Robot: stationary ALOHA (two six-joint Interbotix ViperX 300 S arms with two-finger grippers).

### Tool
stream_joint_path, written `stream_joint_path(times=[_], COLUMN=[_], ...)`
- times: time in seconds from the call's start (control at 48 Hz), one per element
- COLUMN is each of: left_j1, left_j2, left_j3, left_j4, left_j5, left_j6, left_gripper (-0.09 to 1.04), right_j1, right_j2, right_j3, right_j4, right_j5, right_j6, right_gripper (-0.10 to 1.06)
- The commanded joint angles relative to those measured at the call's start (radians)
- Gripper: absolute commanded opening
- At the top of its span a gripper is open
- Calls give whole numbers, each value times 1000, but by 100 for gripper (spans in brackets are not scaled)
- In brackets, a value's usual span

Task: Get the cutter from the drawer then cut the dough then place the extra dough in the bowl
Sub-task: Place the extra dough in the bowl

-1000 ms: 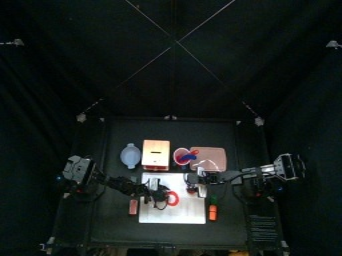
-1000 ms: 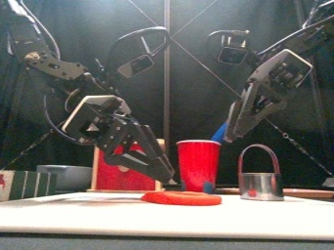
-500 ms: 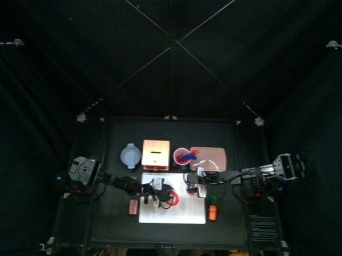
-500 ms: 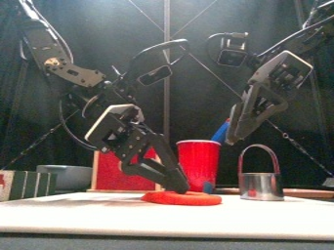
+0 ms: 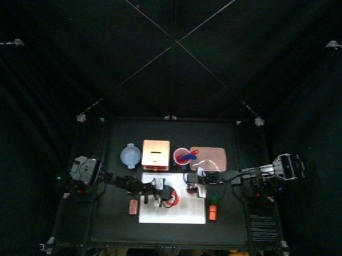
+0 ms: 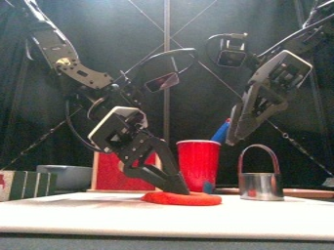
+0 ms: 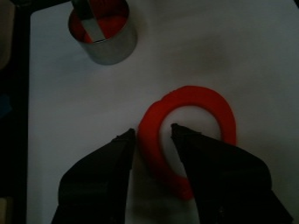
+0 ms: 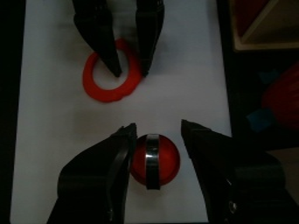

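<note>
Your left gripper [image 7: 155,133] is down at the white cutting board [image 5: 187,216]. Its jaws are apart and set either side of one stretch of the red dough ring [image 6: 183,198], one jaw in the hole and one outside the band. That straddle suits the step. The ring is the extra dough, flat and thin, and a pinch across its band looks like the only purchase it offers. The jaws are not yet clamped on it, so I judge the grasp about to be made.

The cutter [image 6: 261,184] stands upright on the board to the right of the ring and apart from it. Red dough shows inside it, probably the cut round. Your right gripper [image 8: 155,129] hangs above the cutter with jaws spread, touching nothing. There it is clear of the left arm and ready for the wire handle.

The blue-grey bowl [image 5: 130,155] sits far and left, just beside the wooden box [image 5: 156,157], so the ring must go up, back and left. Soft dough held by one side may sag or tear, so close gently.
</note>
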Motion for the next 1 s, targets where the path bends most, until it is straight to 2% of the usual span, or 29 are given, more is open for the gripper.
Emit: stream_joint_path(times=[0.021, 0.396, 0.646, 0.812, 1.0], left_j1=[18, 28, 28, 21, 29], left_j2=[-5, -5, -25, -120, -264], left_j3=[-12, -12, -17, -15, 25], left_j4=[-18, -25, -12, 18, 57], left_j5=[18, 31, 2, -126, -178], left_j6=[2, 2, 5, 6, 9], left_gripper=[76, 62, 60, 60, 60], right_j1=[0, 2, 2, 3, 3], right_j2=[-11, -11, -11, -14, -38], right_j3=[-15, -18, -18, -41, -80], right_j4=[3, 3, 3, 15, 11], right_j5=[-2, -2, 0, 0, 0], right_j6=[-2, 0, 0, -2, -3], right_gripper=[81, 81, 81, 81, 81])
